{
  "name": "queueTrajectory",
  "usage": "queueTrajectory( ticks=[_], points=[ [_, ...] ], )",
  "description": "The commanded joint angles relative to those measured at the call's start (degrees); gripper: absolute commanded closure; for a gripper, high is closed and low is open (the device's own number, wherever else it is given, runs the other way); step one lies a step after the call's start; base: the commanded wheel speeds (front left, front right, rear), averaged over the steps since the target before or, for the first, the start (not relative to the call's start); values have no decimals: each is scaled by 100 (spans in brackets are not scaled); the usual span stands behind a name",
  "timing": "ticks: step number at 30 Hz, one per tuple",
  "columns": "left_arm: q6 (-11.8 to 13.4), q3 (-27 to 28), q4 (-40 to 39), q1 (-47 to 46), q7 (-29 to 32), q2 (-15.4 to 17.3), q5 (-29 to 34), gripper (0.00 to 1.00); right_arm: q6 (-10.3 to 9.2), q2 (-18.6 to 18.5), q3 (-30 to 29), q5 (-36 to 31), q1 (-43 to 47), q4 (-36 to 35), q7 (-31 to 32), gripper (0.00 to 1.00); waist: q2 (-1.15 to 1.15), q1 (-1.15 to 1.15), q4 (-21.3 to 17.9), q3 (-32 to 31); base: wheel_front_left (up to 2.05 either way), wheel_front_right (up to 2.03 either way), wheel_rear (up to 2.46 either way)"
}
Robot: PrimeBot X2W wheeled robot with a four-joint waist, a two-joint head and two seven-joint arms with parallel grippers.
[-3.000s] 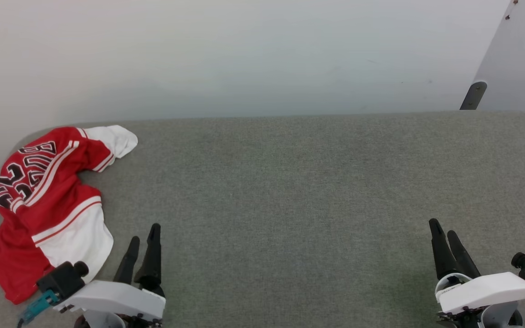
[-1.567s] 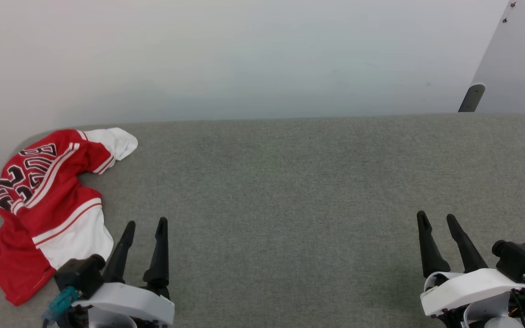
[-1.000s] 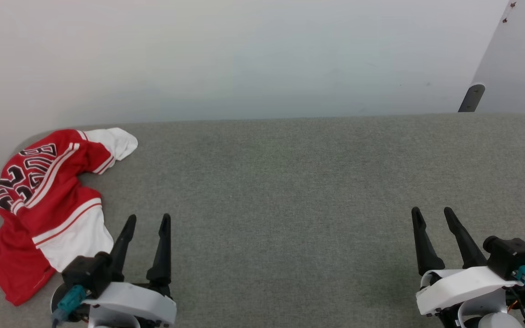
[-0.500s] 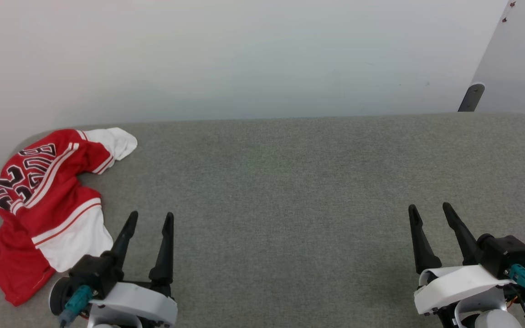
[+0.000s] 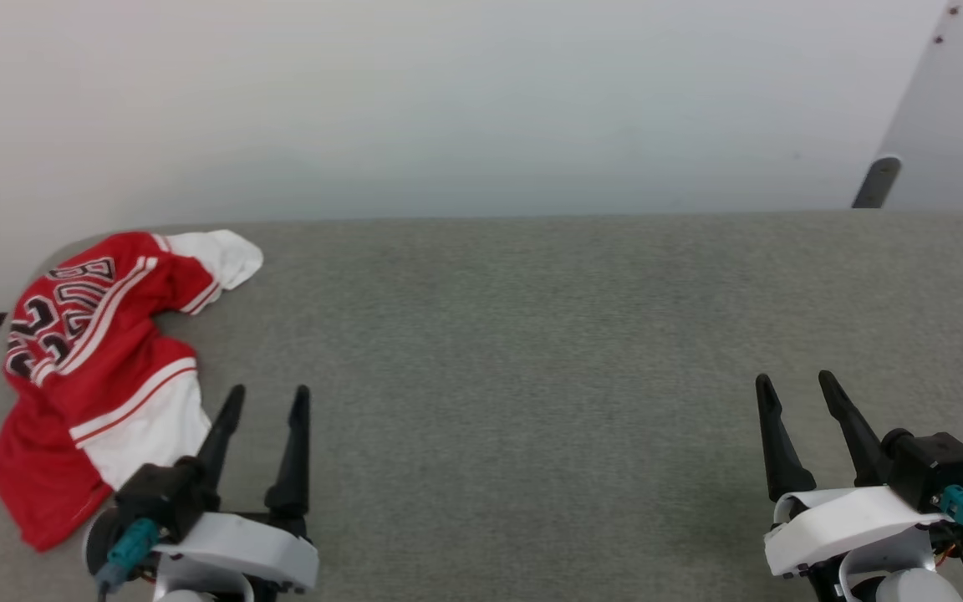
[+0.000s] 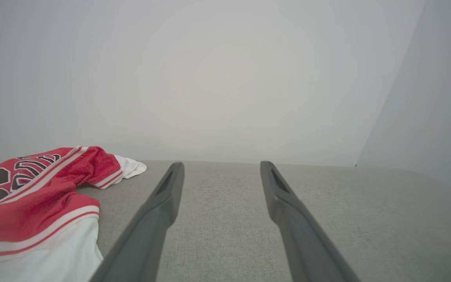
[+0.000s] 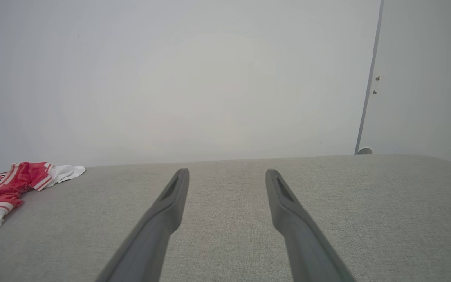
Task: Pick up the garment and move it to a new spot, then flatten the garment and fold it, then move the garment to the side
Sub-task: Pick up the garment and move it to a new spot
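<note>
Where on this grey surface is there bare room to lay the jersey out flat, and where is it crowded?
The grey surface is bare from the left hand across to the right hand, and back to the wall. The crowded part is the left end, where the crumpled garment lies just beside the open left hand.

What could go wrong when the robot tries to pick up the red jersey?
The garment lies crumpled at the left edge of the table; a nudge might push it off.
The open left gripper may pinch several bunched layers, making flattening harder.
The open right gripper sits far away, so helping needs a long reach.
</note>
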Motion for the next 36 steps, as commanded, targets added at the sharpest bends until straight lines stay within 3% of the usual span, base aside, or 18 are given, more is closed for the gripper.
queueTrajectory(
  ticks=[1, 21, 29, 36],
  points=[
    [32, 63, 41, -72, -1, 11, -22, 0, 21, 21, -20, -17, 57, -33, 3, 0, 0, 0, 178, -25, 0, 0, 0],
    [426, 353, 141, -24, 300, -54, -307, 0, 20, -67, 602, 102, -40, 50, 117, 0, 0, 0, 2059, -358, 0, 0, 0],
    [345, 253, -52, -334, 785, 108, -392, 0, 20, -141, 663, 100, -94, 70, 161, 0, 0, 0, 2101, -176, 0, 0, 0],
    [73, 204, -43, -1420, 1775, 676, -838, 0, 16, -371, 686, 27, -397, -253, 363, 0, 0, 0, 1655, 585, 0, 0, 0]
  ],
)
